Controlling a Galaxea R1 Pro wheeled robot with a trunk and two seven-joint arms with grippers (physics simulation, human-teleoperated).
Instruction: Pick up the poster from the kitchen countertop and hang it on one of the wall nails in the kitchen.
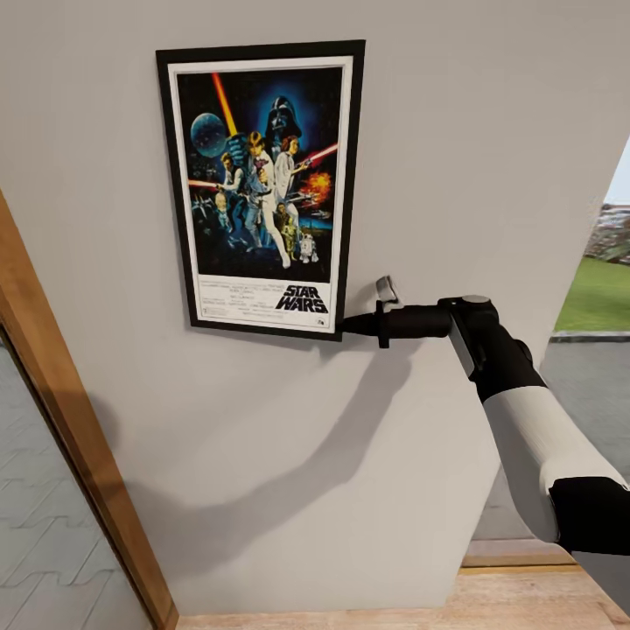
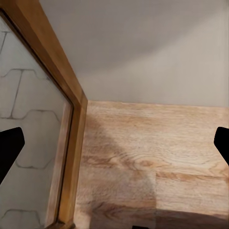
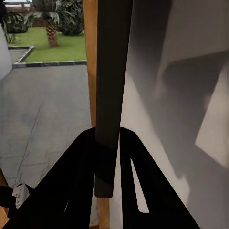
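The poster is a portrait rectangle with a black frame, a white inner border, dark blue artwork of figures with glowing sabres, and a black "STAR WARS" logo at its bottom. It lies flat against the plain light grey wall, upright with a slight tilt, its lower right corner pinched between the right gripper's fingers. In the right wrist view the poster shows edge-on as a dark strip running between the fingers.

Bare wall open right of and below the poster. Wooden door frame stands clear to the poster's left. Right tool clamps the poster's lower right corner. Floor beneath left tool unobstructed.
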